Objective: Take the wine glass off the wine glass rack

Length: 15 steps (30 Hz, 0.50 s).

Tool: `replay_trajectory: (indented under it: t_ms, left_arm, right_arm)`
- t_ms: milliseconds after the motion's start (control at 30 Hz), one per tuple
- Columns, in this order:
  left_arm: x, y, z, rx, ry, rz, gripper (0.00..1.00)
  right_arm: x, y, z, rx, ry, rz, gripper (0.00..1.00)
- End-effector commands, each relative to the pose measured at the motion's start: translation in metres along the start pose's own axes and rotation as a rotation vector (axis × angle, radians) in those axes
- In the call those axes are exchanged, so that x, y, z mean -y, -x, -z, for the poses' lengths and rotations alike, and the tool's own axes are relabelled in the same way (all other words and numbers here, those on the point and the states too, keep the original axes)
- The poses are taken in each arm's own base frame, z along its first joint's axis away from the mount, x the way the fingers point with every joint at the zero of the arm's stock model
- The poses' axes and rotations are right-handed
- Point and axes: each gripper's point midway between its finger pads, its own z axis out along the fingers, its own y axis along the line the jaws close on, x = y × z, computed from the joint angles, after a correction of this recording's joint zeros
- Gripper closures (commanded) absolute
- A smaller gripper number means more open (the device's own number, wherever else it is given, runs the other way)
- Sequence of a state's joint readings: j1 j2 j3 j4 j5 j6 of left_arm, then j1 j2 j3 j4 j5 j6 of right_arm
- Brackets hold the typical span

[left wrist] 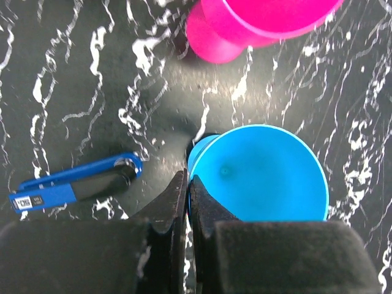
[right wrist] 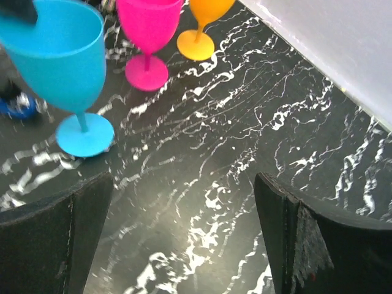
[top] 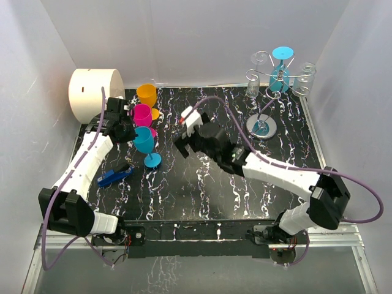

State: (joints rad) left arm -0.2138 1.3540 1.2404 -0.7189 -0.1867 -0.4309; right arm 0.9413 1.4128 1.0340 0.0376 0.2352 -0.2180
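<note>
Plainly, the left end effector [left wrist: 188,182] is clamped tight on the rim of the blue glass [left wrist: 263,174], with one finger inside the bowl and one outside. That glass is upright at the left of the top view, just below the pink glass [top: 142,114]. The right end effector [right wrist: 184,233] gapes wide and holds nothing, over the middle of the worktop [top: 202,184]. The rack [top: 261,127] stands at upper right, with a second blue glass [top: 282,61] and clear glasses [top: 252,86] hanging on it.
</note>
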Motion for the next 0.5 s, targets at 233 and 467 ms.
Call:
replay_trajectory:
  t_ms: [233,467]
  left_arm:
    - [-0.024,0.047,-0.017,0.212,0.09,0.003,1.0]
    - [-0.024,0.046,-0.02,0.224,0.087,-0.003,0.93]
  right_arm:
    - [0.056,0.025,0.012,-0.02,-0.012,-0.545,0.02]
    - [0.073,0.042,0.027,0.029,-0.038,-0.544,0.02]
